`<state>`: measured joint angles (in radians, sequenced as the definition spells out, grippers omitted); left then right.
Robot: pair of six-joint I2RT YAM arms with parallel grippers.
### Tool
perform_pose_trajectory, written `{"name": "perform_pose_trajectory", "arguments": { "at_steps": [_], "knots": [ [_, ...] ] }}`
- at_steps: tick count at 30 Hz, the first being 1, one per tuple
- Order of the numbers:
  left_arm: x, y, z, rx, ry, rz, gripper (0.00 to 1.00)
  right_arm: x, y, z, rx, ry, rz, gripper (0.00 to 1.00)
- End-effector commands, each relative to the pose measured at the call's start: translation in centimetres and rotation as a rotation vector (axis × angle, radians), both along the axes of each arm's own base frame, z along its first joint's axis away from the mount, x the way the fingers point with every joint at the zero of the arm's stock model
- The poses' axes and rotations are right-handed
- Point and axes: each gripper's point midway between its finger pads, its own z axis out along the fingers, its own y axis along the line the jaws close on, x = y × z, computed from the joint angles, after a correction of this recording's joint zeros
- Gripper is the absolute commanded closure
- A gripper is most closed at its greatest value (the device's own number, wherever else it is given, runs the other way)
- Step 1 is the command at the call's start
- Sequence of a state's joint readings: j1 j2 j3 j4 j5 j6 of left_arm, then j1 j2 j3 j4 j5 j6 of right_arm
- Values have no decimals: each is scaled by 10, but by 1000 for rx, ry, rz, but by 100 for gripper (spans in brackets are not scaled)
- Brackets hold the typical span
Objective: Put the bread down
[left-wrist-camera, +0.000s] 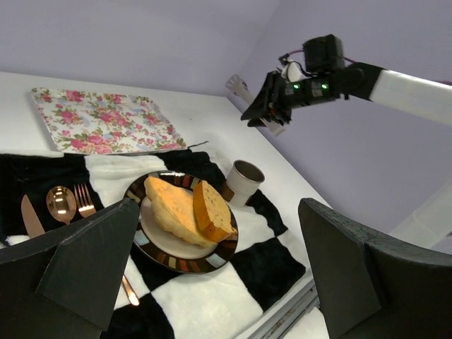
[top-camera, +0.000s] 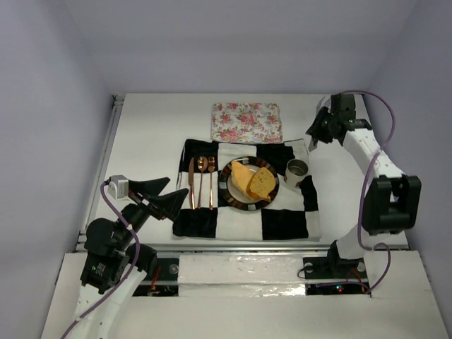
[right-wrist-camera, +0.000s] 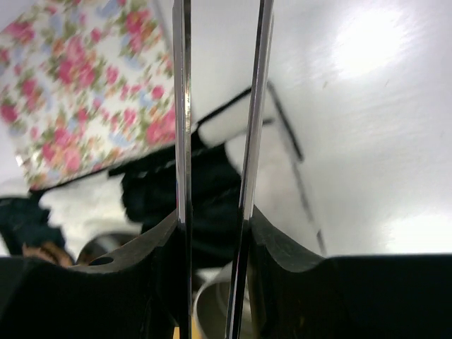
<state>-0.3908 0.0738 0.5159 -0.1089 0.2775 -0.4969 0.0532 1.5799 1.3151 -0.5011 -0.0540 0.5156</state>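
Two pieces of bread lie side by side on a dark-rimmed plate (top-camera: 236,203): a pale yellow-orange wedge (top-camera: 244,176) (left-wrist-camera: 173,206) and a browner chunk (top-camera: 262,182) (left-wrist-camera: 210,210) leaning on it. My left gripper (top-camera: 171,192) hovers high at the cloth's left edge, pointed at the plate, its black fingers (left-wrist-camera: 85,261) wide open and empty. My right gripper (top-camera: 311,141) (left-wrist-camera: 263,116) hangs in the air past the cloth's back right corner, well away from the bread. A narrow gap shows between its thin metal blades (right-wrist-camera: 220,106), with nothing in it.
A black-and-white checkered cloth (top-camera: 282,222) lies under the plate. A knife, spoon and fork (top-camera: 201,180) rest left of the plate and a cup (top-camera: 296,169) (left-wrist-camera: 244,180) stands to its right. A floral mat (top-camera: 247,121) lies behind the cloth.
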Motion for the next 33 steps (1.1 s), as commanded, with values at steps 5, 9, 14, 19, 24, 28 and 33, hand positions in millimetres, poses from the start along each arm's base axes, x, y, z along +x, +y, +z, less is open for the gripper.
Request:
{"name": "perform_pose_trajectory", "arguments": {
  "at_steps": [5, 9, 14, 19, 24, 28, 33],
  "knots": [
    [-6, -3, 11, -4, -76, -29, 3, 49, -68, -31, -228, 49, -25, 60],
    [-7, -3, 12, -5, -81, -32, 3, 38, -103, -76, -338, 175, -5, 60],
    [-8, -4, 12, -3, -83, -38, 3, 34, -112, -102, -350, 227, 21, 57],
    [-8, -3, 13, -6, -85, -35, 3, 30, -122, -118, -398, 282, 11, 37],
    [-8, -2, 13, -7, -85, -29, 3, 28, -132, -128, -434, 323, -32, 18],
    [-7, -2, 12, -4, -80, -27, 3, 34, -135, -109, -435, 285, -79, 11],
    [-6, 0, 13, -8, -80, -12, 3, 53, -122, -20, -302, 45, -199, 7]
  ]
}}
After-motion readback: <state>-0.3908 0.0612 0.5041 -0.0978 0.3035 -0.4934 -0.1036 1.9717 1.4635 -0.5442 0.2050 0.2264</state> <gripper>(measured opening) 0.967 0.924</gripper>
